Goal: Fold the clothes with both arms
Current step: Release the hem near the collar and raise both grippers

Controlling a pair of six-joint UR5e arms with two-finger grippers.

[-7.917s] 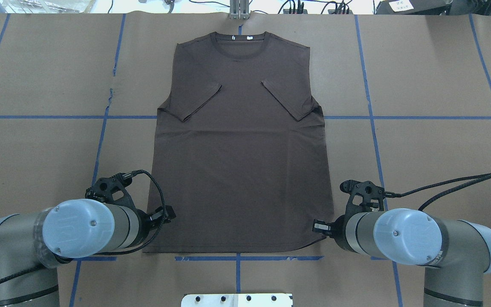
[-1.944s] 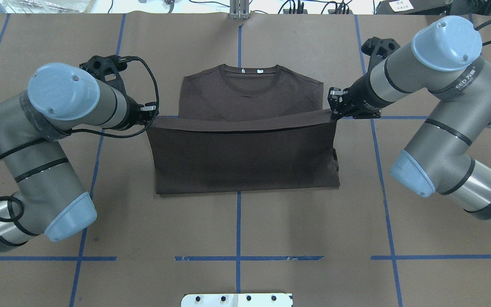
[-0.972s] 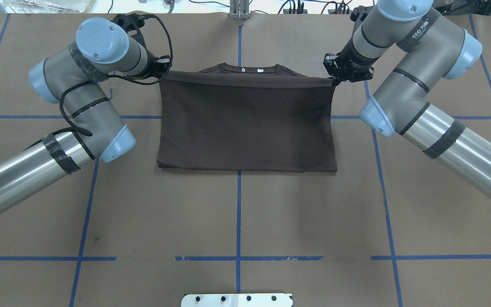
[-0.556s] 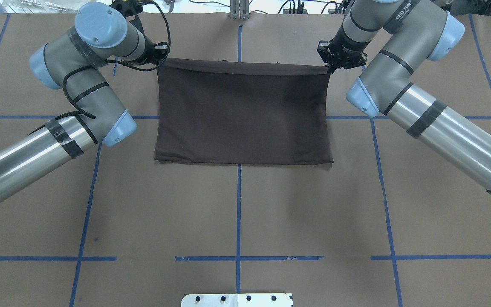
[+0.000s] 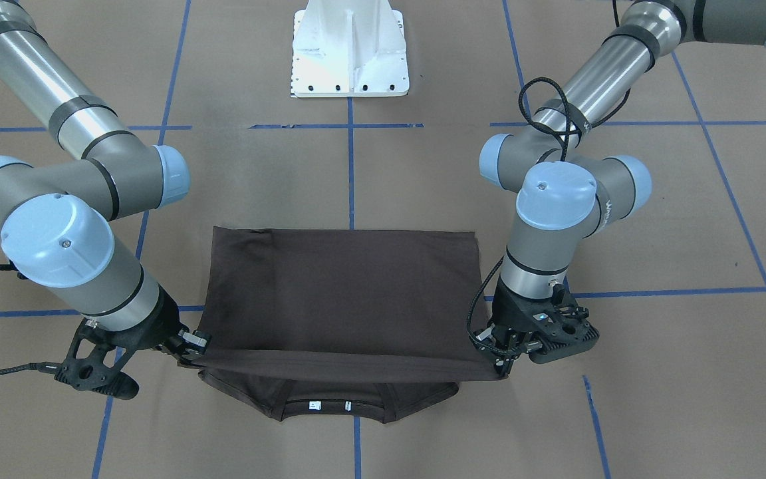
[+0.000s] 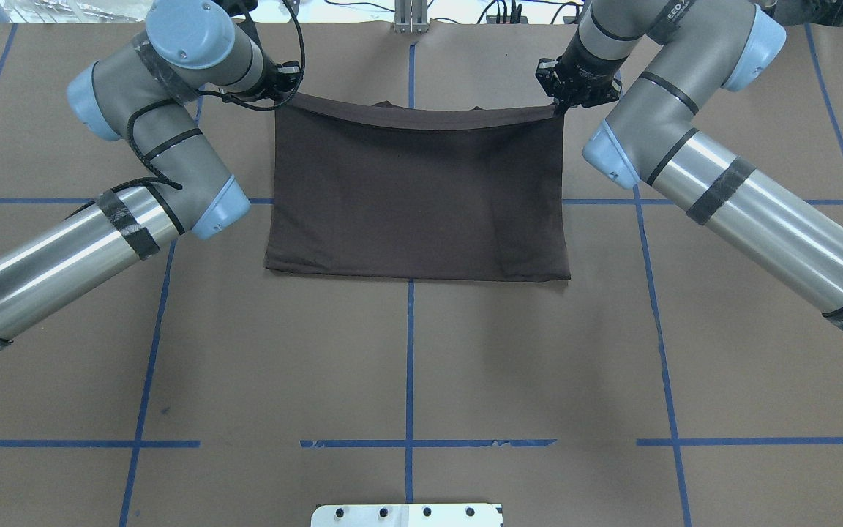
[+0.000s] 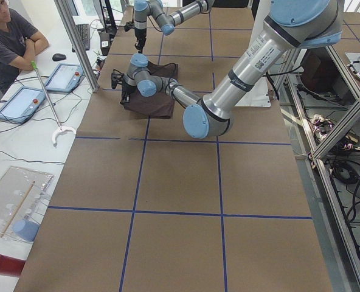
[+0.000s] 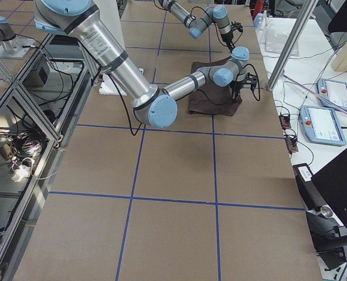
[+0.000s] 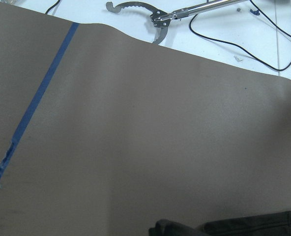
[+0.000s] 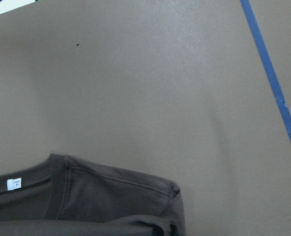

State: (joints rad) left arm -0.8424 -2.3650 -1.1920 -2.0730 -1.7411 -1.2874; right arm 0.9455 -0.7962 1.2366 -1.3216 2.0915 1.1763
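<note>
Brown knit, now doubled. Since the first overhead picture, where the shirt (image 6: 414, 197) lay flat with both sleeves turned in, the hem (image 6: 421, 118) has been carried from the desk's near side over the body towards the far edge. In the last half second it has gone a little further. The corner at the left arm (image 6: 173, 80) now sits closer to the far edge than the corner at the right arm (image 6: 656, 95), and the hem sags slightly in the middle where it ran straight before.

Jaws: left jaws and right jaws each pinch one hem corner. I judge this from the cloth pulling to a point at each.

Position: shirt centred along the desk (image 6: 407, 366), in its far half, with the crease (image 6: 414, 277) facing the robot.

Meaning: the half fold is all but made. In the front-facing view the collar (image 5: 330, 402) and its label (image 5: 314, 404) stick out past the hem, so the edges do not line up. The hem is held well above the lower layer. My judgement is that lowering and release come next.

Hidden or unclear:
- Sleeves, under the top layer.
- Chest, plain in the first overhead picture, now mostly covered.
- Fingertips, small and black against dark cloth. Neither wrist camera shows them.
- The left wrist view gives mostly bare paper, a sliver of cloth at the bottom, and a grabber tool (image 9: 155, 19) beyond the desk's far edge.
- Side views are too small to show clearly the gap under the hem.
</note>
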